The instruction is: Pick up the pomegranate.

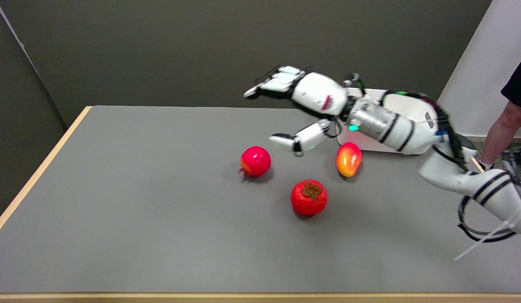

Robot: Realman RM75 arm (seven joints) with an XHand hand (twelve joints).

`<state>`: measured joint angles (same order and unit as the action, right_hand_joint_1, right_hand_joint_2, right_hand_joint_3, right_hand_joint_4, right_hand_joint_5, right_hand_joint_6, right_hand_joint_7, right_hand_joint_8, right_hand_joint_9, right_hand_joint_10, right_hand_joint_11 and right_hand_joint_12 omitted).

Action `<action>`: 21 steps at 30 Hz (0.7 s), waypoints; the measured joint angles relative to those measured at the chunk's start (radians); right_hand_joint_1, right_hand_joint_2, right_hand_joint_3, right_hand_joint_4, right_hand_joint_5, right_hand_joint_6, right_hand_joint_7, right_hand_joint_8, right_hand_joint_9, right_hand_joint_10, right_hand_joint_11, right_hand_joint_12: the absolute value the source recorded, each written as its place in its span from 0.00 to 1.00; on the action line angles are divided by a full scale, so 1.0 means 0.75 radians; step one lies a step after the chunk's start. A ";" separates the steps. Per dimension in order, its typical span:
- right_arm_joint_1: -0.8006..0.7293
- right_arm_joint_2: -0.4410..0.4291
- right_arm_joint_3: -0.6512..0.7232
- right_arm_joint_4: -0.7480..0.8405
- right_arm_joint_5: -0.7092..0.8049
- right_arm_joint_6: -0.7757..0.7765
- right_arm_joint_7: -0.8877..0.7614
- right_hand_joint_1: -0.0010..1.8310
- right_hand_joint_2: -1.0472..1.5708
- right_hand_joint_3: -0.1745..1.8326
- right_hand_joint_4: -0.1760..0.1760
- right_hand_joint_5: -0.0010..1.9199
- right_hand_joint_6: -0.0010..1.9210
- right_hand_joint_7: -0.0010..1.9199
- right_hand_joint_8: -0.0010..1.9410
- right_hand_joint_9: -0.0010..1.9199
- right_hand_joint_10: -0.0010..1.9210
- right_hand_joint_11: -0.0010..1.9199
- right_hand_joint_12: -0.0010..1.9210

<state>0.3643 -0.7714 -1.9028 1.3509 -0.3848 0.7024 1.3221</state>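
The pomegranate (pixel 255 161) is a glossy red ball with a small frilled crown at its lower left, lying on the grey table (pixel 138 219) near the middle. My right hand (pixel 300 103) hovers in the air above and to the right of it, fingers close together and stretched toward the left, thumb hanging below. Nothing is in the hand. The thumb tip is a short way to the right of the pomegranate and does not touch it.
A red persimmon (pixel 309 197) with a brown calyx lies in front of the pomegranate to the right. A red-yellow mango (pixel 348 159) lies under my forearm. A white bin (pixel 405 109) stands behind the arm. A person's leg (pixel 502 126) shows at the far right.
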 measured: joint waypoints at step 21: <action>0.273 -0.223 -0.378 -0.084 -0.354 -0.276 0.151 0.29 0.64 0.53 0.72 0.14 0.25 0.19 0.19 0.13 0.39 0.05 0.65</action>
<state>0.5689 -0.9384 -2.1860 1.2880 -0.6503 0.4954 1.4352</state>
